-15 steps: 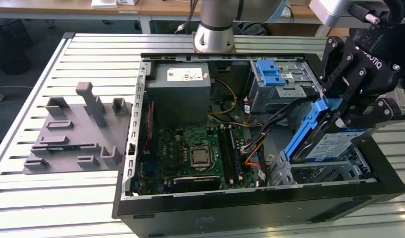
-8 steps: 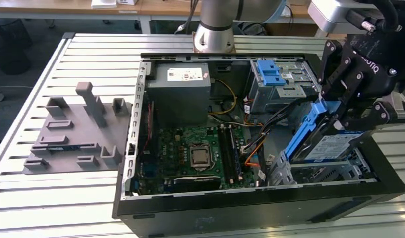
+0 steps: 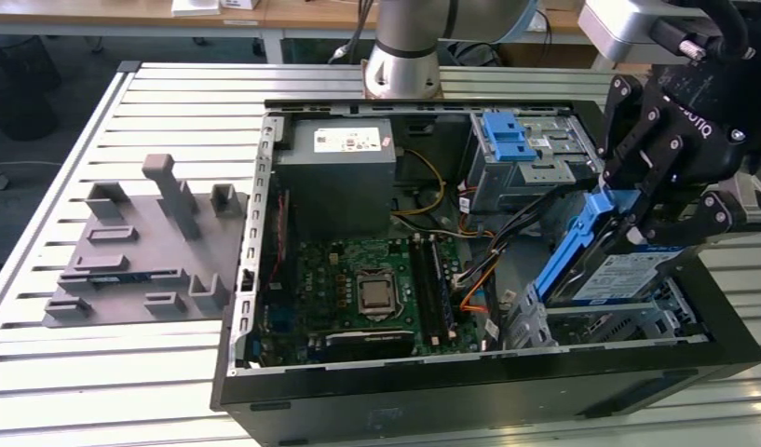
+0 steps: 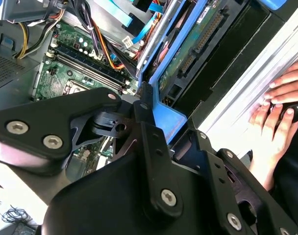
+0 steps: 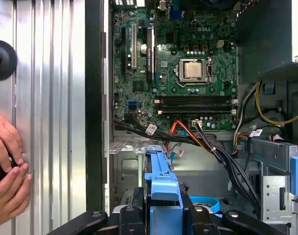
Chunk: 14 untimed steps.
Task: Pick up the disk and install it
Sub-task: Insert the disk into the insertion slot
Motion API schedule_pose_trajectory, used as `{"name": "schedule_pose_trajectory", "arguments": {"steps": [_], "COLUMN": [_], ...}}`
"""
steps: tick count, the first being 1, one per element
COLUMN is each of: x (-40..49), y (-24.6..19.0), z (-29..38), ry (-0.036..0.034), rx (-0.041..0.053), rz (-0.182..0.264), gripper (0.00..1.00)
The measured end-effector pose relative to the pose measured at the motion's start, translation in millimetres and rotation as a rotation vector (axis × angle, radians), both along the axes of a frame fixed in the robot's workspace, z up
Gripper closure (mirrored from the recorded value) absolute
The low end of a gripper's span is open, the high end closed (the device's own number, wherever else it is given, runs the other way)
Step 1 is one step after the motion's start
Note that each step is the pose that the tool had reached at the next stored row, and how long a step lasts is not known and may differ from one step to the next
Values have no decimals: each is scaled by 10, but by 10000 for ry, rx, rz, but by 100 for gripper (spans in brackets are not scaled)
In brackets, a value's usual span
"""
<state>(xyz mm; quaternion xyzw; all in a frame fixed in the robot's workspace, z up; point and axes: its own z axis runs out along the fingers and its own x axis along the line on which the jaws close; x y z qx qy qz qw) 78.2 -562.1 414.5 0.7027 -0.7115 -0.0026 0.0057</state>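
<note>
Clamping our one claw (image 3: 651, 222) on the one disk (image 3: 610, 275), we hold it tilted, its lower end inside one open computer case (image 3: 480, 396) on the bench (image 3: 144, 372); two hands (image 5: 9, 193) lie beside the case.

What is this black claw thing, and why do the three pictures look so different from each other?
You are seeing one robot arm working over an open computer case on a slatted metal table. The exterior view comes from a camera standing off the arm. The two wrist views come from cameras riding on the arm, looking past its black gripper. The gripper is closed on the disk, a silver hard drive with blue side rails, held tilted at the case's end on the exterior view's right. Inside the case lies the green motherboard. A grey moulded holder sits on the table at the exterior view's left. In the first wrist view, a person's hands rest on the table beside the case.
</note>
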Motion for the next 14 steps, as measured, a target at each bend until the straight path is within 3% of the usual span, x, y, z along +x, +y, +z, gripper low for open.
{"name": "schedule_pose_trajectory", "arguments": {"steps": [2, 3, 8, 9, 11, 12, 14], "x": [0, 0, 0, 0, 0, 0, 0], "y": [0, 1, 0, 0, 0, 0, 0], "z": [-2, -8, -64, -69, -70, -71, -72], "ry": [1, 1, 2, 2, 1, 1, 1], "rx": [-1, 3, -1, -1, -3, -2, -1], "rz": [0, 0, 0, 0, 0, 0, 0], "gripper": [62, 56, 56, 58, 70, 70, 82]}}
